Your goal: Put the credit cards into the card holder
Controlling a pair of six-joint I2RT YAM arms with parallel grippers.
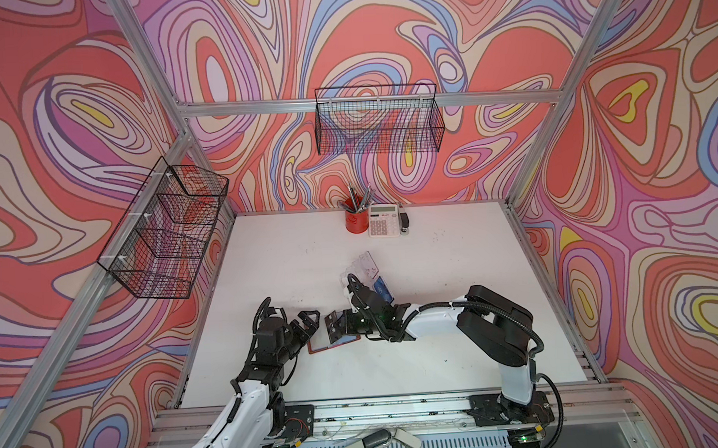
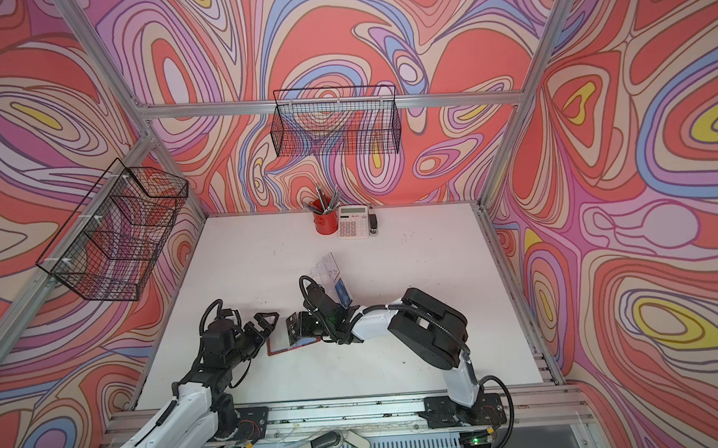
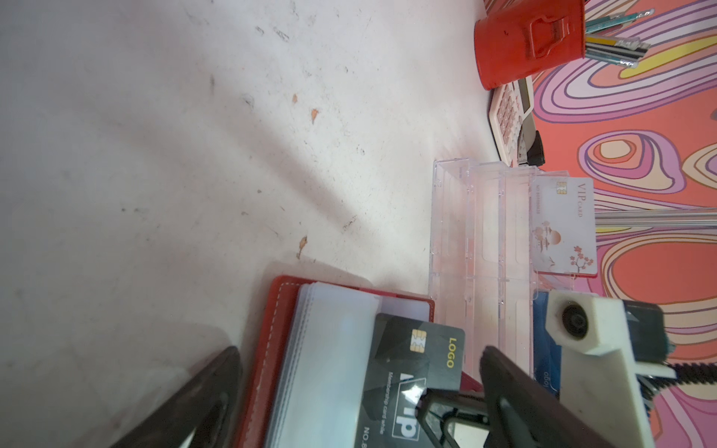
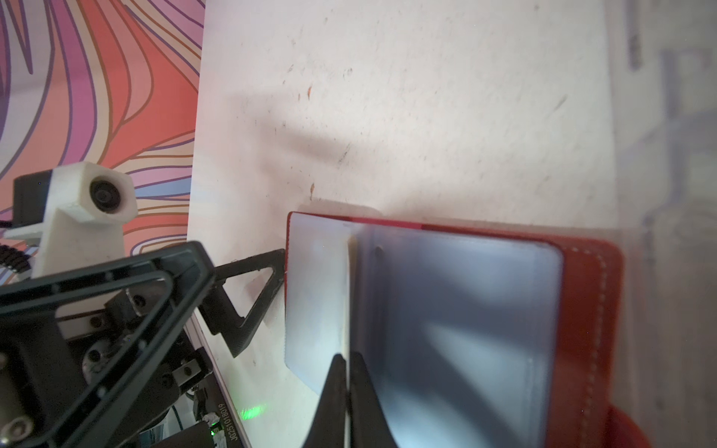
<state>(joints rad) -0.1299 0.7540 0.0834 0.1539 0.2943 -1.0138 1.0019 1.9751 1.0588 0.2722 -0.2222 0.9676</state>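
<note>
Credit card in black, marked VIP and carrying a gold chip, stands on edge over the open red card holder, pinched at one end between the closed fingers of the right gripper. The right wrist view shows it as a thin pale line along the fold between two leaves of clear sleeves. Whether its lower edge has entered a pocket cannot be told.

The left gripper waits at the holder's other side, jaws spread wide and holding nothing, with one finger just beside the edge of the sleeves. The holder lies flat on the white table, near the front and between the two arms.

Behind it, a clear acrylic stand carries a white VIP card in its rear tier and a blue card beside it in the same tier, both apart from the sleeves.

The step in hand appears to be the insertion of the black card. The next move likely calls for lining its leading edge up with a sleeve mouth and sliding it in flat. The free gripper could steady the cover or a leaf so the floppy plastic does not buckle. At least two cards would then be left to fetch.
</note>
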